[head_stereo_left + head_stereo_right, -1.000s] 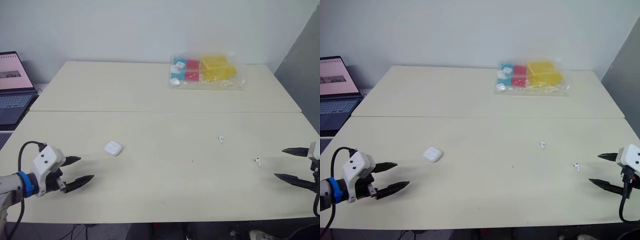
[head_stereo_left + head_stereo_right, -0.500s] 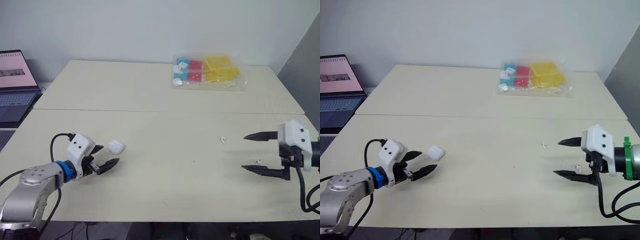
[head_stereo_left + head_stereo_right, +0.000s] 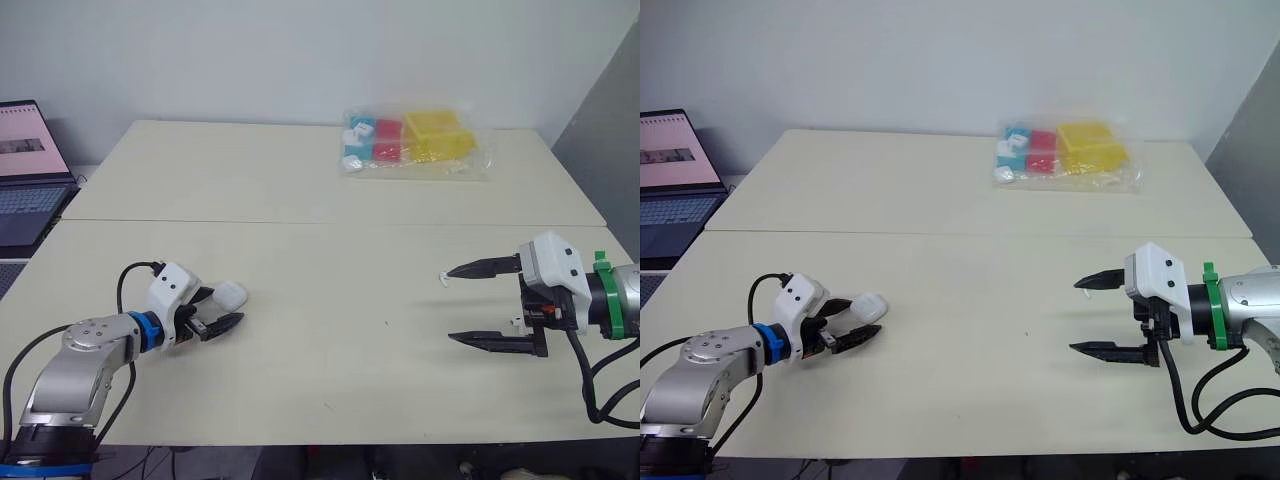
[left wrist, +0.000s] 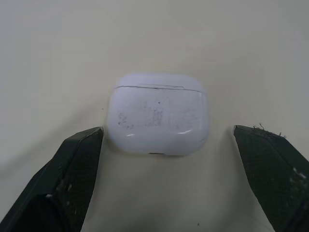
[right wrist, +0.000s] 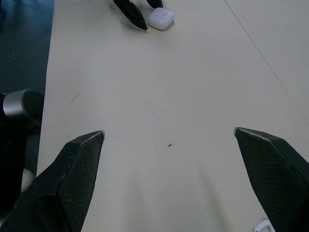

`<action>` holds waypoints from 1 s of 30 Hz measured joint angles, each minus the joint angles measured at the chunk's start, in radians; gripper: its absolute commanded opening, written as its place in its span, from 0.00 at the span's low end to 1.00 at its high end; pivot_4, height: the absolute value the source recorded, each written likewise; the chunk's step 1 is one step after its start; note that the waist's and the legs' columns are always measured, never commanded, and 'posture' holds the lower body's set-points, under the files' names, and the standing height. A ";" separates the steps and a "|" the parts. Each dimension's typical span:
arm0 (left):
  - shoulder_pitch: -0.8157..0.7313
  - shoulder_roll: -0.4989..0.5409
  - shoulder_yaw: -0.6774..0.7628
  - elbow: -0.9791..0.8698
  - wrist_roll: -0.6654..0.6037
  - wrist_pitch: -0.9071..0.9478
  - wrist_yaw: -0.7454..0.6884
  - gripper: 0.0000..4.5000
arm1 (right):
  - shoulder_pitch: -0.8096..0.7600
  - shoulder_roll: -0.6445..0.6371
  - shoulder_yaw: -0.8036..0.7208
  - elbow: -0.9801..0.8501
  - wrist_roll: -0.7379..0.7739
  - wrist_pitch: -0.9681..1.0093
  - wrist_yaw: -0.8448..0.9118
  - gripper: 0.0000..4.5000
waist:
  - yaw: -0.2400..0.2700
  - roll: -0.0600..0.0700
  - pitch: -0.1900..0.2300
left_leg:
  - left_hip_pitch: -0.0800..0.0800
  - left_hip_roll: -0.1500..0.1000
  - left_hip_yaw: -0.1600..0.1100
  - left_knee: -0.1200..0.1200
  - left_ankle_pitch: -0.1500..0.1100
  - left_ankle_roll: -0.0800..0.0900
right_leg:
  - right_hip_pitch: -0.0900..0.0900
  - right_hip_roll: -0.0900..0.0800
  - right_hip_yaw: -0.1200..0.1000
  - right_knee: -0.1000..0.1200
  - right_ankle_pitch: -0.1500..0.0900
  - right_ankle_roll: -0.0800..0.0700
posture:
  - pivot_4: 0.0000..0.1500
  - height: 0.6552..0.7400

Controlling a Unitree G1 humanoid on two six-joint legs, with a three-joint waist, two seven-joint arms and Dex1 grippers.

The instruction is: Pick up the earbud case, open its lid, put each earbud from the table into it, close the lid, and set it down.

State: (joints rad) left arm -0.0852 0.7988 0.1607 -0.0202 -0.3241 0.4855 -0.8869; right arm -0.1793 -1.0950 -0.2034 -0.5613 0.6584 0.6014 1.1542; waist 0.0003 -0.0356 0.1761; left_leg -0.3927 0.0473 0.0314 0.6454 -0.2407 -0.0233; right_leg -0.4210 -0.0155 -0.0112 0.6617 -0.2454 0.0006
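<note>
The white earbud case point(image 3: 231, 294) lies shut on the table's front left. My left gripper point(image 3: 224, 307) is open, one finger on each side of the case point(image 4: 158, 113), and the fingers point(image 4: 72, 164) stand apart from it. One small white earbud point(image 3: 442, 279) lies right of centre, just below the far fingertip of my open right gripper point(image 3: 450, 305). The other earbud point(image 3: 517, 322) lies between that gripper's fingers, close to its white body, and touches neither finger. The right wrist view has the case point(image 5: 161, 18) far ahead and an earbud point(image 5: 263, 225) by one finger.
A clear bag of yellow, red and blue boxes point(image 3: 415, 143) lies at the back right of the table point(image 3: 330, 360). An open laptop point(image 3: 25, 170) stands off the table's left edge. A seam point(image 3: 330, 222) crosses the tabletop.
My left gripper has moved forward to the case, which now lies between its open fingers. My right gripper has come in from the right edge to above the earbuds.
</note>
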 measured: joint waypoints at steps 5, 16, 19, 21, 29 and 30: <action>-0.061 0.020 -0.025 0.079 0.038 -0.068 -0.044 0.99 | -0.007 0.005 0.004 0.001 0.002 0.001 -0.002 1.00 | 0.000 0.000 0.000 | 0.000 0.000 0.000 0.000 0.000 0.000 | 0.000 0.000 0.000 0.001 0.000 0.000 | 1.00 0.95; -0.159 0.023 -0.095 0.209 0.079 -0.141 -0.133 0.99 | -0.065 0.026 0.047 -0.006 0.014 0.004 -0.006 1.00 | 0.000 0.000 0.000 | 0.000 0.000 0.000 0.000 0.000 0.000 | 0.000 0.000 0.000 0.001 0.000 0.000 | 1.00 0.95; -0.174 0.023 -0.103 0.226 0.087 -0.150 -0.149 0.99 | -0.071 0.034 0.057 -0.008 0.024 0.005 -0.007 1.00 | 0.000 0.000 0.000 | 0.000 0.000 0.000 0.001 0.000 0.000 | 0.000 0.000 0.000 0.001 0.000 0.000 | 1.00 0.95; -0.183 0.023 -0.108 0.232 0.091 -0.150 -0.155 0.99 | -0.074 0.036 0.063 -0.009 0.028 0.006 -0.009 1.00 | -0.001 0.000 0.000 | 0.000 0.000 0.000 0.001 0.000 0.000 | 0.000 0.000 0.000 0.001 0.000 0.000 | 1.00 0.95; -0.204 0.023 -0.126 0.241 0.115 -0.160 -0.172 0.62 | -0.077 0.036 0.063 -0.012 0.031 0.006 -0.015 1.00 | 0.000 0.000 0.000 | 0.000 0.000 0.000 0.001 0.000 0.000 | 0.000 0.000 0.000 0.001 0.000 0.000 | 1.00 0.95; -0.204 0.023 -0.127 0.241 0.117 -0.162 -0.173 0.62 | -0.077 0.036 0.064 -0.013 0.031 0.006 -0.015 1.00 | 0.000 0.000 0.000 | 0.000 0.000 0.000 0.001 0.000 0.000 | 0.000 0.000 0.000 0.001 0.000 0.000 | 1.00 0.95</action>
State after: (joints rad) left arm -0.2891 0.8217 0.0340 0.2212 -0.2076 0.3231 -1.0595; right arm -0.2564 -1.0589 -0.1395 -0.5742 0.6892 0.6079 1.1389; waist 0.0001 -0.0352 0.1759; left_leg -0.3925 0.0471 0.0314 0.6460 -0.2406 -0.0231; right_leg -0.4206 -0.0157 -0.0111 0.6627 -0.2451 0.0009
